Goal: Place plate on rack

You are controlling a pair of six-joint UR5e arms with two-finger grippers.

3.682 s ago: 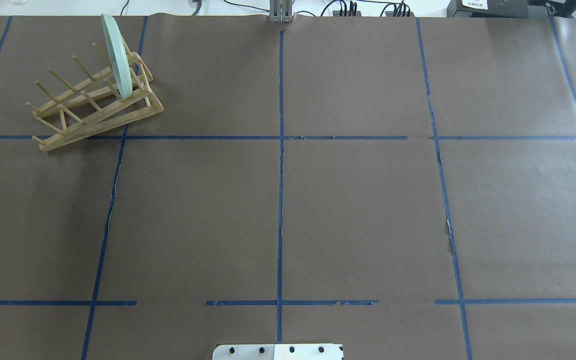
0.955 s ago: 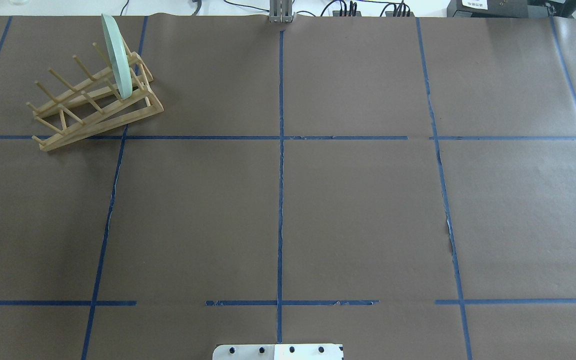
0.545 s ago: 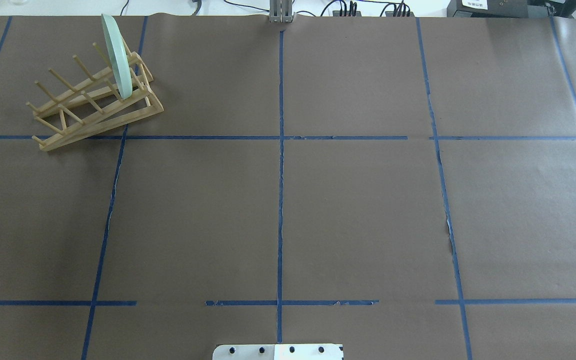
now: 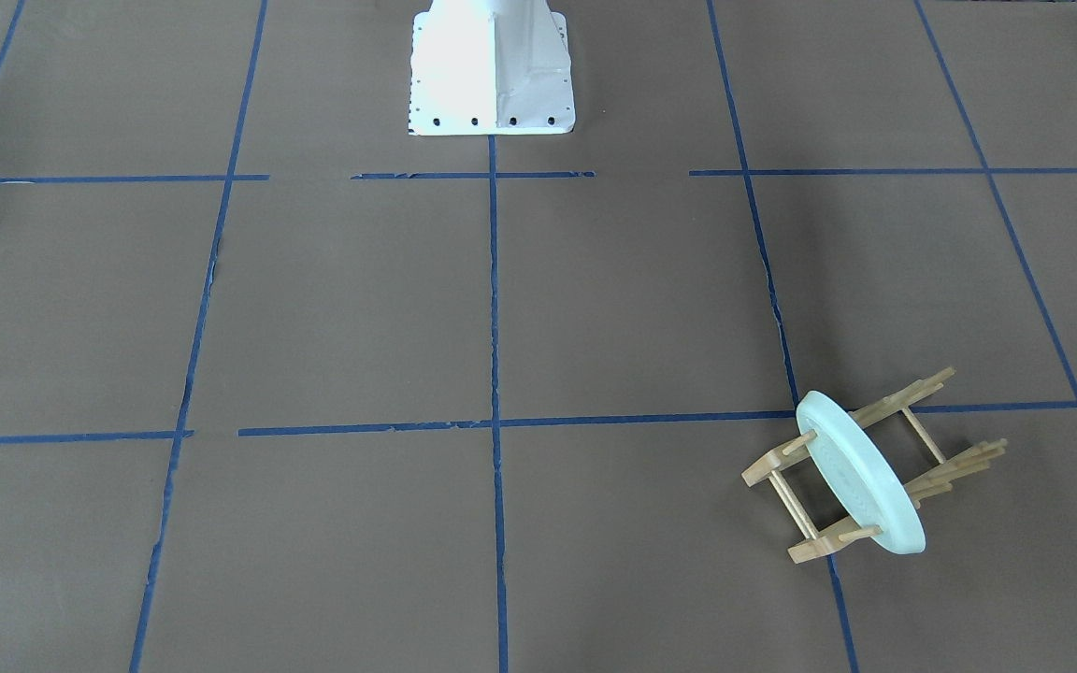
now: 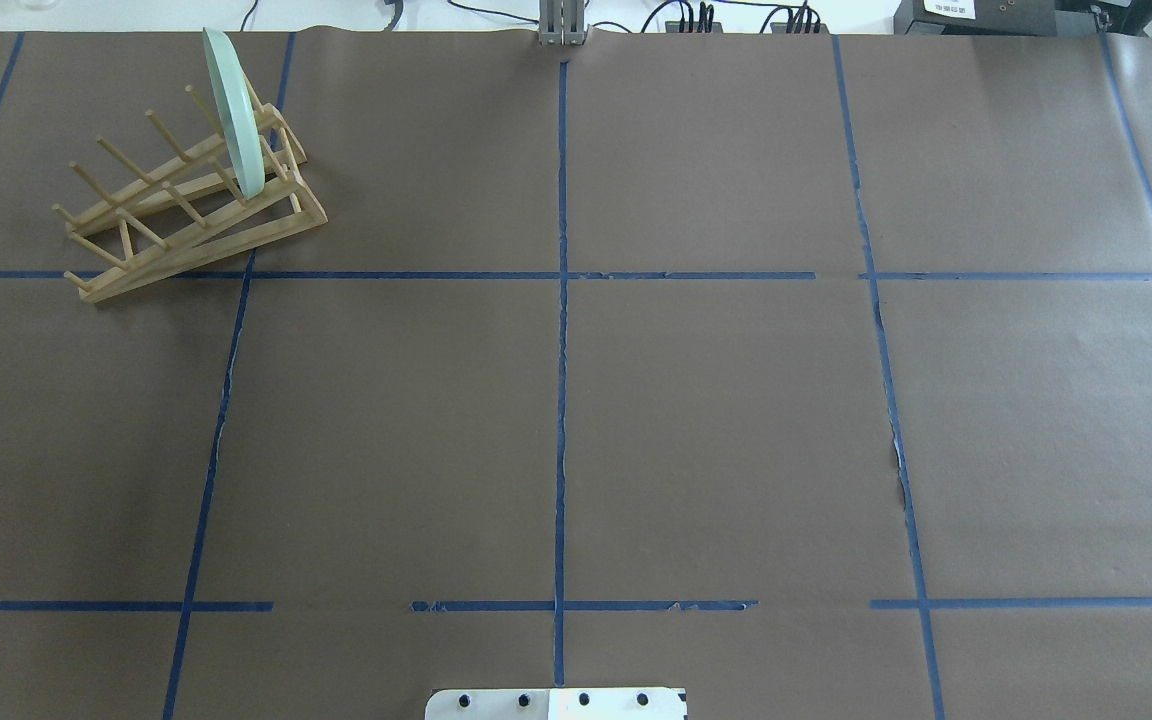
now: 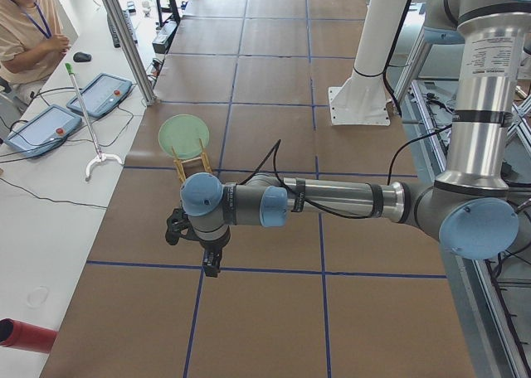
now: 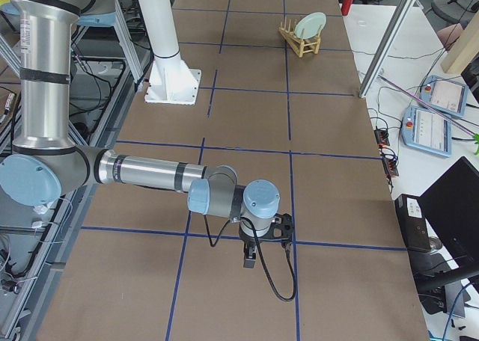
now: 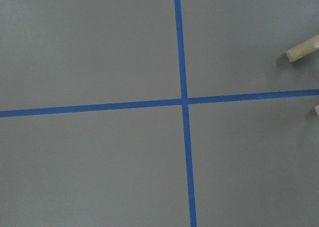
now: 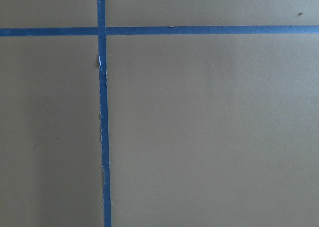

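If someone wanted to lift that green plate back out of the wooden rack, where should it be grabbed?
Probably by the top rim, coming straight down from above with one finger on each face. The plate stands on edge with its lower part seated in the rack, so only the upper edge is free, and its thin profile suits a pinch.

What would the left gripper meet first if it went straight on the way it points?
Probably the paper-covered table, near a blue tape crossing: the left gripper points straight down. The rack lies off to one side.
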